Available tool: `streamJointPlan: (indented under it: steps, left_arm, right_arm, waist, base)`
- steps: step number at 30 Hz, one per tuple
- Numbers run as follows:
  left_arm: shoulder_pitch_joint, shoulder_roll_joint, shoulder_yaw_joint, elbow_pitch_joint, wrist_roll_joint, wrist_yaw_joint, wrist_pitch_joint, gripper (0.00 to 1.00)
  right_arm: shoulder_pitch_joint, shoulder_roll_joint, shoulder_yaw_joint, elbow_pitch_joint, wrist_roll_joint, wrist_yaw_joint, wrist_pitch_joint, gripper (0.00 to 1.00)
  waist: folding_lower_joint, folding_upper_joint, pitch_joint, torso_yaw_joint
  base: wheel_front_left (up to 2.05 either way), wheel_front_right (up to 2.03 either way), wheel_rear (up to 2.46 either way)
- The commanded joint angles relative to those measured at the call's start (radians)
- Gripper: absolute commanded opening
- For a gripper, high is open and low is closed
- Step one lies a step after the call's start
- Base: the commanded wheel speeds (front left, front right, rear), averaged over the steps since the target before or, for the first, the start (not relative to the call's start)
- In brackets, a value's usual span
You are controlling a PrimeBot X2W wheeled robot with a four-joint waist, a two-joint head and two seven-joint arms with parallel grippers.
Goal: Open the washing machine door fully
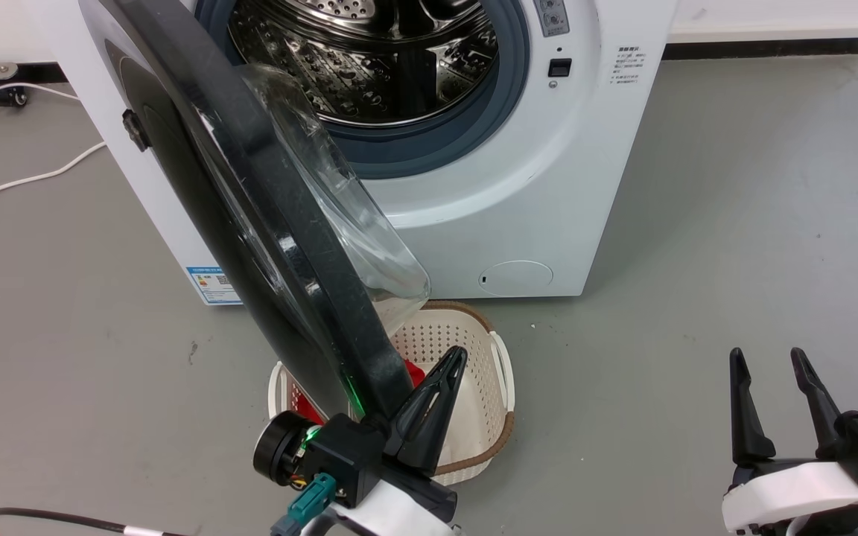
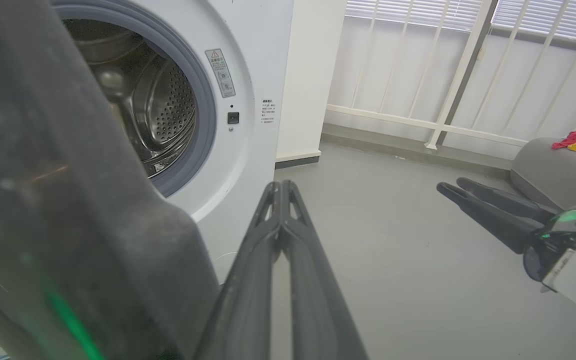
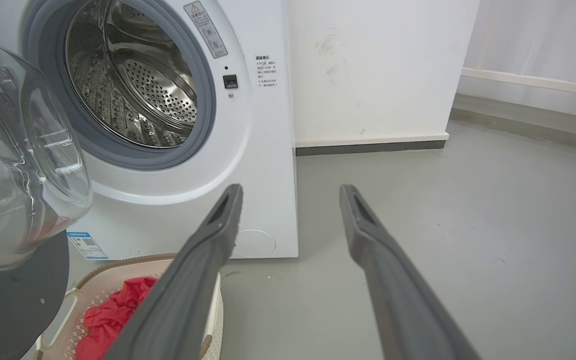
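The white washing machine (image 1: 548,186) (image 2: 258,65) (image 3: 268,150) stands with its steel drum (image 1: 392,59) exposed. The washing machine door (image 1: 250,223) (image 2: 68,225) (image 3: 8,300), a black disc with a clear glass bowl (image 3: 18,150), is swung out toward me and seen almost edge-on. My left gripper (image 1: 459,353) (image 2: 280,185) is shut with nothing between its fingers. It lies right against the lower rim of the door, on the glass-bowl side. My right gripper (image 1: 775,365) (image 3: 290,192) (image 2: 450,185) is open and empty, low at the right, away from the machine.
A white perforated laundry basket (image 1: 485,387) (image 3: 118,267) holding red cloth (image 1: 414,370) (image 3: 113,315) sits on the floor under the door's lower edge. White cables (image 1: 27,179) lie at the left. A grey cushion (image 2: 548,170) with coloured cloths is at the far right.
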Motion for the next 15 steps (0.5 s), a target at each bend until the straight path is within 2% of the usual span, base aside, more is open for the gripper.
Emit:
streamJointPlan:
  steps: [1,15]
  left_arm:
    - [-0.004,0.011,0.017,0.013,-0.003,0.014,0.006,0.0]
    - [0.105,0.038,0.056,-0.039,-0.017,0.091,0.026,0.0]
  right_arm:
    - [-0.019,0.003,0.0,0.001,0.008,-0.001,-0.003,1.0]
    - [-0.005,0.003,0.008,0.025,0.019,-0.001,-0.013,1.0]
  waist:
    - [0.0,0.0,0.0,0.001]
    - [0.0,0.0,-0.027,0.027]
  base:
    - [0.0,0.0,0.0]
    - [0.0,0.0,0.0]
